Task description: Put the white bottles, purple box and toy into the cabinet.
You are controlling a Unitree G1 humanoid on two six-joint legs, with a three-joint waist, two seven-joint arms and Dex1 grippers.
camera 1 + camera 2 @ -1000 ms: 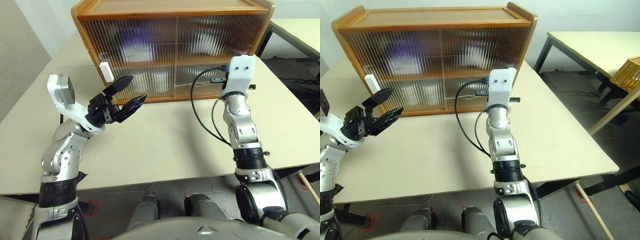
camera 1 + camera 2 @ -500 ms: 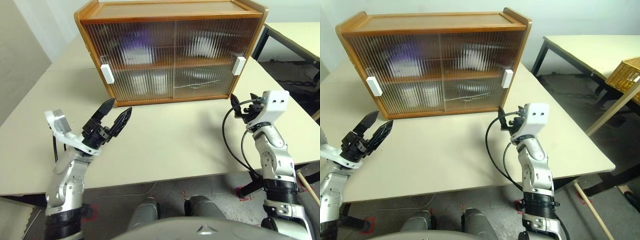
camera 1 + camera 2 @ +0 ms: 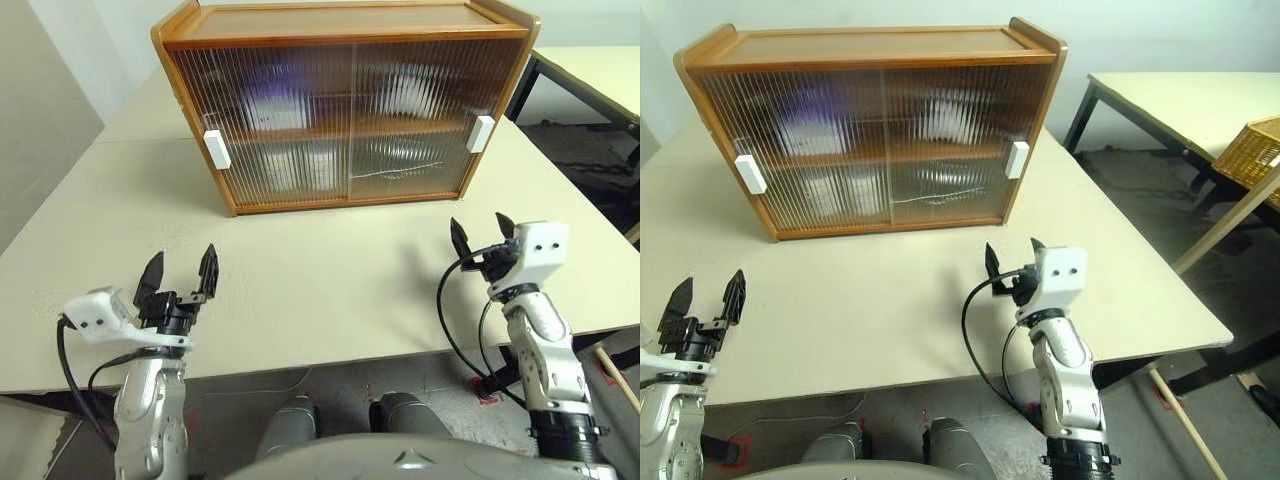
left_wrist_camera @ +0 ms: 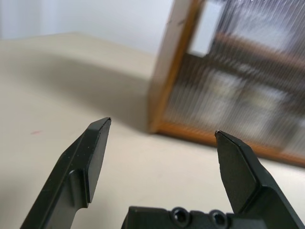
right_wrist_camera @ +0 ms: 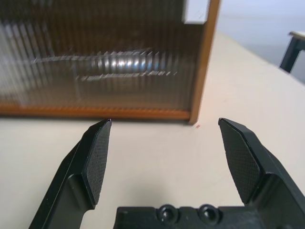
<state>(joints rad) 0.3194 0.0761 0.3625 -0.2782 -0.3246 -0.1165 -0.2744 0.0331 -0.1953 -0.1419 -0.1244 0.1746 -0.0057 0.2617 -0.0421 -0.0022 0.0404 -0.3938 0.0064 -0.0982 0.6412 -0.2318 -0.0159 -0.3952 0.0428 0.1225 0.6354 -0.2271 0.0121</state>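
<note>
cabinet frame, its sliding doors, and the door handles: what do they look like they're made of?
Cabinet frame: wood or wood veneer, orange-brown, satin sheen, faint grain on top. Sliding doors: ribbed translucent panels, glass or acrylic, can't tell which; contents blur through them. Door handles: white matte rectangular blocks, probably plastic.

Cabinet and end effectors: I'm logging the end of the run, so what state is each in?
Cabinet: both sliding doors shut, blurred shapes behind the ribbed panels.
Left end effector: open, holding nothing.
Right end effector: open, holding nothing.
Table: bare in front of the cabinet.
</note>
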